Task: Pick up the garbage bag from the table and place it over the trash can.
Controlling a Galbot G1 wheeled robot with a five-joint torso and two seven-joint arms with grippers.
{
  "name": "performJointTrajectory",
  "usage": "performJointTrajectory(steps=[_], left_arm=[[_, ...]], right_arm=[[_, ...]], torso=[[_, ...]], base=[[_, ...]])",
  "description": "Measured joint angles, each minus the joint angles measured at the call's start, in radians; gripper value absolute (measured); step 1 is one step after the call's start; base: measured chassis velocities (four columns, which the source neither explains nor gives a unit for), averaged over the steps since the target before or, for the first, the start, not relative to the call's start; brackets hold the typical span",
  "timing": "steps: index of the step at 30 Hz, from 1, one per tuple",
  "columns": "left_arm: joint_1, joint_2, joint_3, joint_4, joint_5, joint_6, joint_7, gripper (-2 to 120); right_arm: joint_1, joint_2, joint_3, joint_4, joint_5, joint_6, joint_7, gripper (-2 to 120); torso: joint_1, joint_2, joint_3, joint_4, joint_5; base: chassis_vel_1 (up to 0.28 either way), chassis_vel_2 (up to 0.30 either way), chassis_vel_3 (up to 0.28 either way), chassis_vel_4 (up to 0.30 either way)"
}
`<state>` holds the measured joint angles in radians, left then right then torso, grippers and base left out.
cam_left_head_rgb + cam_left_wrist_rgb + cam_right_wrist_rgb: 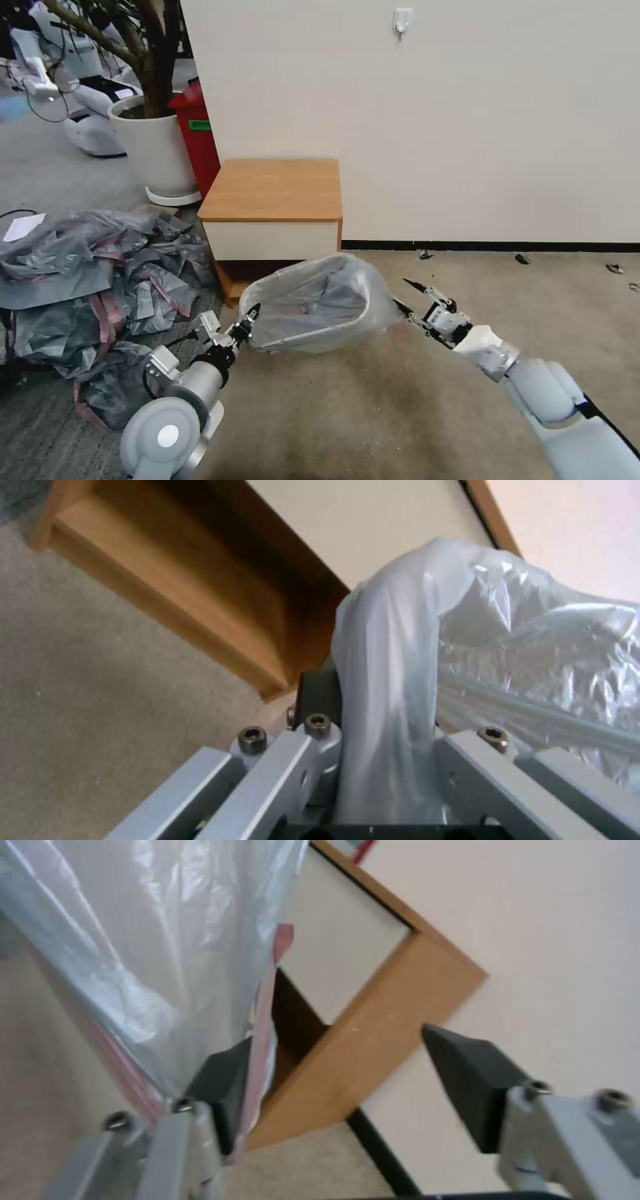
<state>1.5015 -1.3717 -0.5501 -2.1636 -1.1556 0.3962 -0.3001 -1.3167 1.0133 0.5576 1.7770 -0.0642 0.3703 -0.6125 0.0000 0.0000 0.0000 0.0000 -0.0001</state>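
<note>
Already the garbage bag [313, 300] is off the tabletop [273, 190] and hangs open above the carpet in front of the nightstand, its grey film ballooning below the rim. The left end effector [248, 321] is at the bag's near-left corner, and the left wrist view shows a fold of plastic running down between its fingers [293, 760], so it looks clamped on the bag. The right end effector [408, 301] is at the opposite side with its jaws spread wide; in the right wrist view one dark pad [223, 1085] touches the pink-edged rim while the other stands well clear, gripping nothing. The likely trouble is on the left: if that arm pulls away without letting go, it could drag the bag along. On the right, the loose rim may ride up and slip off the corner, since nothing pins it.
</note>
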Motion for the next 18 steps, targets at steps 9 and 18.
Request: performJointTrajectory(steps=[9, 18], left_arm=[[-0.021, 0.007, 0.006, 0.032, 0.014, 0.000, -0.001, 5], [-0.022, 0.009, 0.008, 0.034, 0.019, 0.000, -0.004, 5]], right_arm=[[-0.008, -0.002, 0.037, -0.018, 0.054, -0.011, -0.013, 99], [-0.031, -0.008, -0.065, -0.027, 0.237, -0.267, 0.202, 100]], torso=[[0.000, 0.000, 0.000, 0.0001, 0.0000], [0.000, 0.000, 0.000, 0.0001, 0.0002]], base=[[0.000, 0.000, 0.000, 0.000], [0.000, 0.000, 0.000, 0.000]])
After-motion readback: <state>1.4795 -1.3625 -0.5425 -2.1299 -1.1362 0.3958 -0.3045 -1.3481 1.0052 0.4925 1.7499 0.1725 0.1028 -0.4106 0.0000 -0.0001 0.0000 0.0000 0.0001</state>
